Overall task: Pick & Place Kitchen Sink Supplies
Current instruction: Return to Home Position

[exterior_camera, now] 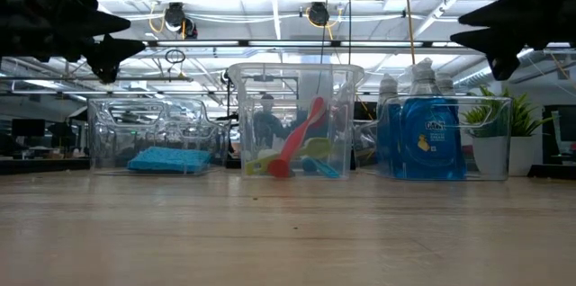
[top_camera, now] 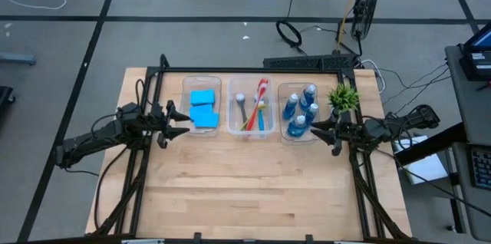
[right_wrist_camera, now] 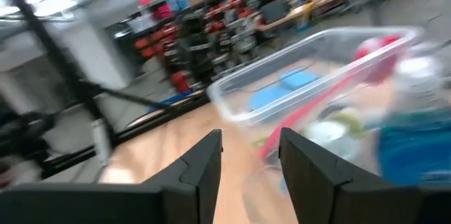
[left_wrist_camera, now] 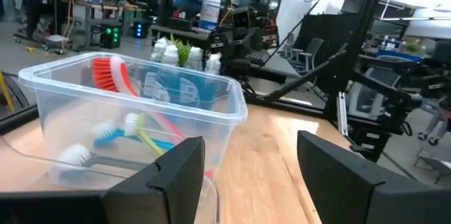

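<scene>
Three clear bins stand in a row at the far middle of the table. The left bin (top_camera: 186,90) holds blue sponges (top_camera: 203,110), the middle bin (top_camera: 232,98) holds long-handled brushes (top_camera: 253,112), and the right bin (top_camera: 281,90) holds blue bottles (top_camera: 301,112) standing upright. My left gripper (top_camera: 182,123) hovers open just left of the sponge bin's near corner and points level toward the bins; it shows in its wrist view (left_wrist_camera: 250,146) facing the brush bin (left_wrist_camera: 134,122). My right gripper (top_camera: 316,127) hovers open at the bottle bin's near right corner (right_wrist_camera: 250,139). Both hold nothing.
A small green potted plant (top_camera: 343,97) stands right of the bottle bin, just beyond my right arm. Bare wooden table (top_camera: 245,183) stretches from the bins to the near edge. A black frame (top_camera: 253,70) runs along the table's far side.
</scene>
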`<state>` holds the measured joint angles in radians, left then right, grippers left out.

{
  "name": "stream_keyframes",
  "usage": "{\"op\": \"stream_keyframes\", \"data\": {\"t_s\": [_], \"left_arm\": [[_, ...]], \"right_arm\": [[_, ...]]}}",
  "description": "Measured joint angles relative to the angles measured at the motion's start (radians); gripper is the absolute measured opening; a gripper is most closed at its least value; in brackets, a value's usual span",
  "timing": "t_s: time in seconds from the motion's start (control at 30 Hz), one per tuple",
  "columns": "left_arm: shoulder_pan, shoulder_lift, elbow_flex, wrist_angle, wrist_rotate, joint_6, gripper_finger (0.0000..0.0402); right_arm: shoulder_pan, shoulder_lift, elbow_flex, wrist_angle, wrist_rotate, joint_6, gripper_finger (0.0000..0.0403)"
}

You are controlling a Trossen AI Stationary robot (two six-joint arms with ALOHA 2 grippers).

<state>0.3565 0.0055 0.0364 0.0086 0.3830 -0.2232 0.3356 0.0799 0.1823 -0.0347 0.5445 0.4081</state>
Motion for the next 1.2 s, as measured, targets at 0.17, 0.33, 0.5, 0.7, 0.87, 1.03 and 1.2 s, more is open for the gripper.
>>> {"op": "stream_keyframes", "data": {"t_s": [0.17,0.33,0.5,0.7,0.87,1.03,1.2], "left_arm": [[0.000,0.000,0.000,0.001,0.009,0.014,0.0228],[0.000,0.000,0.000,0.001,0.008,0.066,0.0228],[0.000,0.000,0.000,0.000,0.009,0.068,0.0228],[0.000,0.000,0.000,0.008,0.009,0.036,0.0228],[0.000,0.001,0.000,0.009,0.008,-0.107,0.0228],[0.000,0.001,0.000,0.009,0.008,-0.149,0.0228],[0.000,0.001,0.000,0.009,0.008,-0.149,0.0228]], "right_arm": [[0.000,0.000,0.000,-0.003,-0.200,0.046,0.0130],[0.000,0.000,0.000,-0.032,-0.279,0.042,0.0130],[0.000,-0.001,-0.012,-0.051,-0.208,-0.006,0.0130],[0.000,0.000,-0.058,-0.036,-0.207,-0.013,0.0130],[0.000,0.000,-0.074,-0.029,-0.207,-0.030,0.0130],[0.000,0.000,-0.076,-0.036,-0.207,-0.079,0.0130],[0.000,0.000,-0.077,-0.040,-0.207,-0.080,0.0130]]}}
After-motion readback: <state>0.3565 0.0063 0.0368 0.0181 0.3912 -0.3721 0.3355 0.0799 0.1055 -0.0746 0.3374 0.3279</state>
